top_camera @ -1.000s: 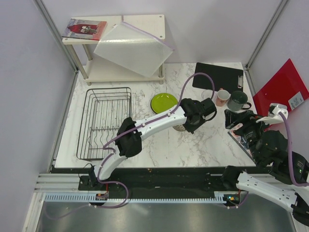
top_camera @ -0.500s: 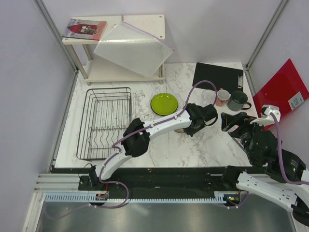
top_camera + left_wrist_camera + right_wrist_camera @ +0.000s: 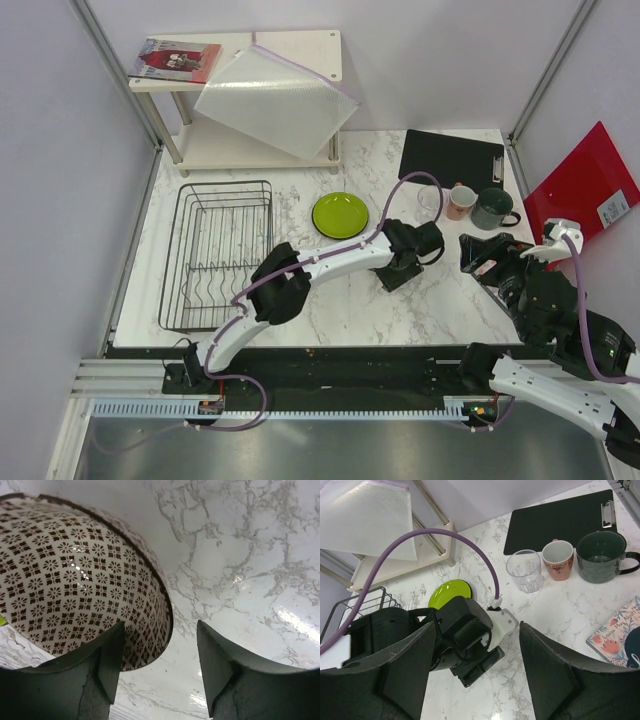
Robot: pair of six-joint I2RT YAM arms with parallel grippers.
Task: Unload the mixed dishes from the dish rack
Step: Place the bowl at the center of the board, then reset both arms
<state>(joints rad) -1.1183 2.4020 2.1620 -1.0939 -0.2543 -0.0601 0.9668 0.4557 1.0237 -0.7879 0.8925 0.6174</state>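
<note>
1. Marble tabletop (image 3: 340, 312) is carrying the unloaded dishes. The black wire dish rack (image 3: 215, 255) is standing at 9 o'clock and, from above, is showing no dish among its dividers.
2. Left gripper (image 3: 159, 630) is hanging low over the brown-patterned bowl (image 3: 75, 575), which is sitting upright on the marble near the table's centre. Its jaws are standing apart astride the rim, one finger inside the bowl and one outside, pinching nothing.
3. Lime-green plate (image 3: 340, 213) is lying at 10 o'clock from the bowl. The clear glass (image 3: 524, 571), pink cup (image 3: 557, 560) and dark handled mug (image 3: 600, 555) are lining up at 1 to 2 o'clock, just in front of a black clipboard (image 3: 555, 525).
4. Right gripper (image 3: 476, 630) is hovering at 3 o'clock, fingers spread wide and carrying nothing.
5. The step in hand is looking like the left arm's parting from the bowl.
   - Doing it well is meaning rising straight up, with the jaws kept wide until the inner finger is clearing the rim.
   - Any sideways drift is risking a hooked wall, and a glazed bowl on polished marble is likely sliding or tipping easily.
   - Once clear, pulling back toward 7 o'clock is keeping the arm away from the glass.
</note>
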